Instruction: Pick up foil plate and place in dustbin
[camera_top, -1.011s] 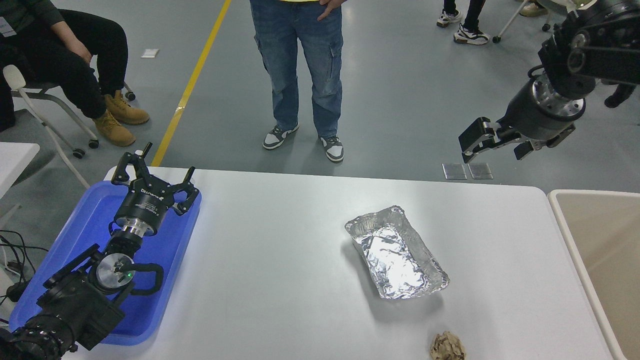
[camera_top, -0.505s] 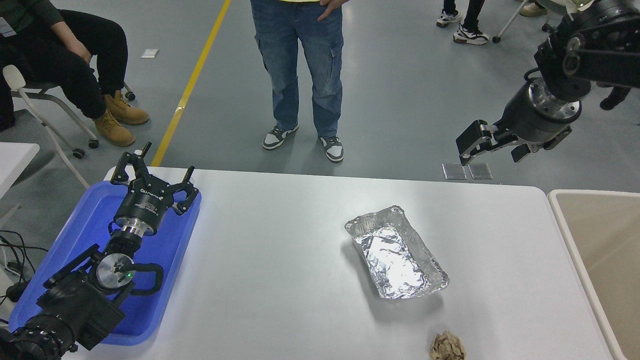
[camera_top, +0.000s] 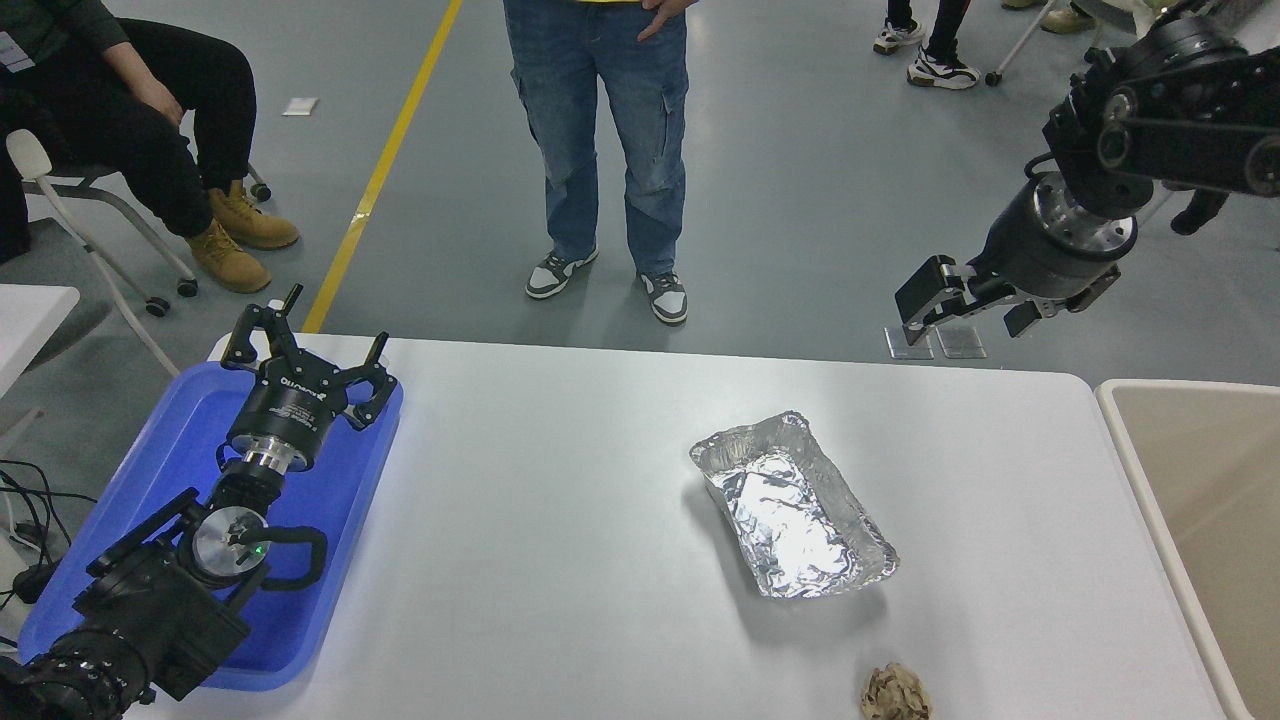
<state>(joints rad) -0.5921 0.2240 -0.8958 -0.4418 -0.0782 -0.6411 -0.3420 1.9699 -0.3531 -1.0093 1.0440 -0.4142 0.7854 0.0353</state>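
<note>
while the right gripper (camera_top: 965, 312) hangs high past the table's far edge, over the floor, its fingers are spread wide and hold nothing. well apart from the foil plate (camera_top: 793, 507), which sits below and to its left on the white table (camera_top: 560, 520).

foil plate: shiny silver, crinkled, rectangular with rounded corners and rolled rim, shallow, lying flat at an angle, open side up, nothing in it. right of table centre, between the table's middle and the dustbin (camera_top: 1195, 500).

dustbin: beige, pale thick rim, tan inside, butted against the table's right edge. cut off by the frame at right and bottom, so depth and contents can't be made out.

crumpled brown paper ball (camera_top: 895, 692) near the front edge, just below the plate, bottom clipped by the frame.

left gripper (camera_top: 305, 355) parked over the blue tray (camera_top: 180, 470) at lower left, fingers open, empty. arm covers much of the tray.

person in jeans (camera_top: 605, 150) stands beyond the far side, cut off above the waist.
</note>
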